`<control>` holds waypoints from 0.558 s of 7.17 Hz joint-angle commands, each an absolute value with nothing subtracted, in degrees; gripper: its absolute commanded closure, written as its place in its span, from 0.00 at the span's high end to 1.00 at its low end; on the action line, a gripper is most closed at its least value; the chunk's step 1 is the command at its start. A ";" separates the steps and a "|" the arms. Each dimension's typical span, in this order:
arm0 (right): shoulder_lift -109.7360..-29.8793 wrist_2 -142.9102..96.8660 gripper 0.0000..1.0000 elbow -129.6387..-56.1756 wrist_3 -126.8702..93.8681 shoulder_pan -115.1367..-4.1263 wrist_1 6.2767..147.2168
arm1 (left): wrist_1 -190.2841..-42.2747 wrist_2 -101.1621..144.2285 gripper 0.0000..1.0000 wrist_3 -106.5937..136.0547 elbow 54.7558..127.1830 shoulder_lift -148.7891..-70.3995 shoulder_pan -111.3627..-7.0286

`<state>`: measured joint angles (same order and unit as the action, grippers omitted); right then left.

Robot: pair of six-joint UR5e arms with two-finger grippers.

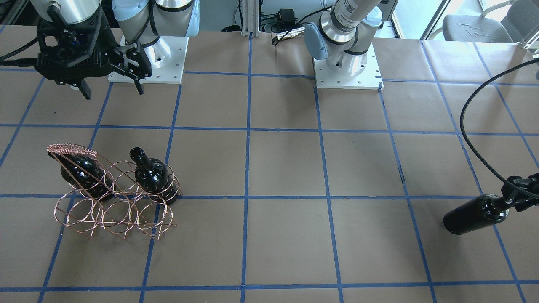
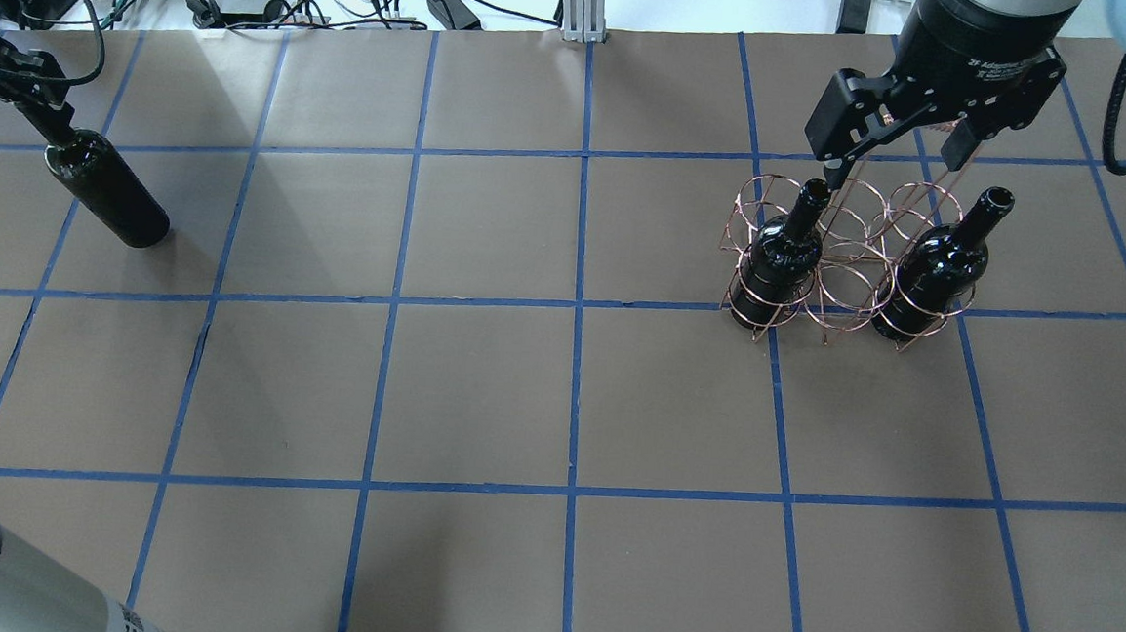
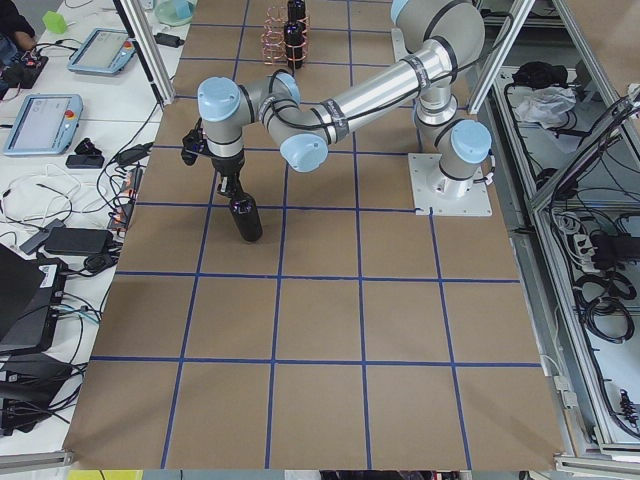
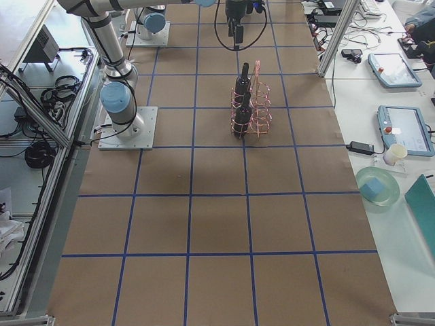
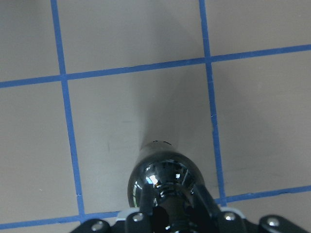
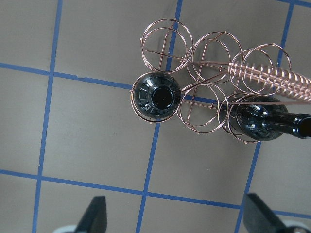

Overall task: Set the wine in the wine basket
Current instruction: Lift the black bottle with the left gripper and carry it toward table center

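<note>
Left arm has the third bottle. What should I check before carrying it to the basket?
1. Grasp: left gripper shut on the neck of the wine bottle: ok.
2. Bottle lifted off the table: cannot tell.
3. Free slot: wine basket upright, four rings empty: ok.
4. Approach: right gripper hangs open close above the basket, may obstruct: not ok.

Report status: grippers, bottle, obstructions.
Left gripper shut on third bottle neck, far from basket. Right gripper open, empty, above basket. Two bottles seated in end rings; middle ring between them free.
</note>
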<state>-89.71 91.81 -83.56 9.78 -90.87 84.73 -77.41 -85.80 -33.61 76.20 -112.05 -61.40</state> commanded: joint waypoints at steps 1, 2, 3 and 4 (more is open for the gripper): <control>-89.65 92.19 1.00 -83.58 10.11 -90.70 85.69 | -82.77 -85.96 0.00 -22.29 76.38 -107.69 -68.08; -89.65 92.11 1.00 -83.58 10.11 -90.79 85.78 | -83.49 -85.87 0.00 -15.28 77.42 -105.75 -72.20; -89.65 92.20 1.00 -83.58 10.28 -90.79 85.87 | -83.50 -85.70 0.00 -9.38 80.13 -103.47 -77.38; -89.65 92.63 1.00 -83.58 11.33 -90.79 85.78 | -82.89 -85.78 0.00 -3.31 82.85 -101.10 -82.13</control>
